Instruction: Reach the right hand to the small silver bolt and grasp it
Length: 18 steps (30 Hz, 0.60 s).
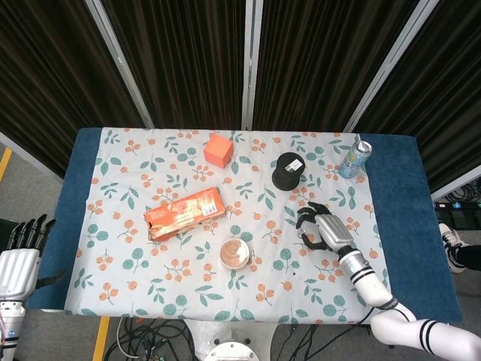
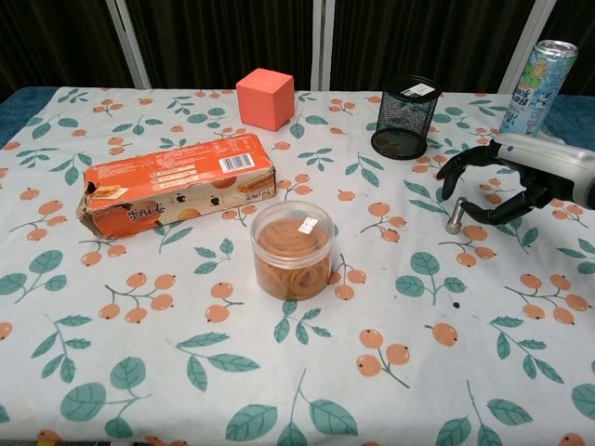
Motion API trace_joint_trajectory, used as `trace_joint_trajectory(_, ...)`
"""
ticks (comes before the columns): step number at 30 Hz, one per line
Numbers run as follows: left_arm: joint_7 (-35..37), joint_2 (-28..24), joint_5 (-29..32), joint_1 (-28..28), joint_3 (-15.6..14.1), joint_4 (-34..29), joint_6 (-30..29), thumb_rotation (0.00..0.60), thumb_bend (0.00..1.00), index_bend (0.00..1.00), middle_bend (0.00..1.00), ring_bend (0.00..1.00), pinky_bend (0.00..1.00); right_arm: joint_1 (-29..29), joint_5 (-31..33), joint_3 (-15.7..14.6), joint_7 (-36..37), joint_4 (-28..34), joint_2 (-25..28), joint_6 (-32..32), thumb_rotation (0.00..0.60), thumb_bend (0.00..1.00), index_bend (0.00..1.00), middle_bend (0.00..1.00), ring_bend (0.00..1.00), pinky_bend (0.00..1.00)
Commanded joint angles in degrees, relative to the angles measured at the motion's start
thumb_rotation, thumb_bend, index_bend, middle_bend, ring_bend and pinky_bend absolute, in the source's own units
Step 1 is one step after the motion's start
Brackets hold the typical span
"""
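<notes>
The small silver bolt point(image 2: 455, 216) leans slightly, its lower end at the floral tablecloth point(image 2: 279, 372) on the right side. My right hand point(image 2: 509, 181) comes in from the right edge. It pinches the bolt between the thumb below and a curled finger, while the other fingers arch over it. From the head view the right hand point(image 1: 326, 229) lies just below the black mesh cup, and the bolt's top shows between the thumb and fingers. My left hand point(image 1: 18, 256) hangs off the table's left edge, fingers straight and apart, holding nothing.
A black mesh cup point(image 2: 404, 116) stands just behind the right hand, and a drink can point(image 2: 544, 74) is at the far right corner. A clear jar of rubber bands point(image 2: 292, 249) sits mid-table, with an orange snack box point(image 2: 172, 181) to its left and an orange cube point(image 2: 266, 98) behind.
</notes>
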<state>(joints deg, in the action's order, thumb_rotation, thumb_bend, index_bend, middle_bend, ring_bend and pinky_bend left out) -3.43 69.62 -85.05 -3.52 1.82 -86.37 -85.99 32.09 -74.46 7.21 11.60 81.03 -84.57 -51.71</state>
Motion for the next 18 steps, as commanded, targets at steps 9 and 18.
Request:
trace_joint_trajectory(9, -0.12, -0.32, -0.36, -0.17, 0.29, -0.25, -0.33, 0.600, 0.00, 0.09, 0.01, 0.00, 0.00, -5.49, -6.81, -1.68, -8.09, 7.24, 7.91, -13.65, 0.600, 0.39, 0.20, 0.15, 0.00, 0.00)
trace_joint_trajectory(18, -0.87, -0.26, -0.39, -0.28, 0.74, -0.99, -0.86, 0.600, 0.00, 0.09, 0.01, 0.00, 0.00, -18.27, -6.40, -6.53, -15.65, 15.70, 19.26, -28.25, 0.600, 0.39, 0.16, 0.12, 0.00, 0.00)
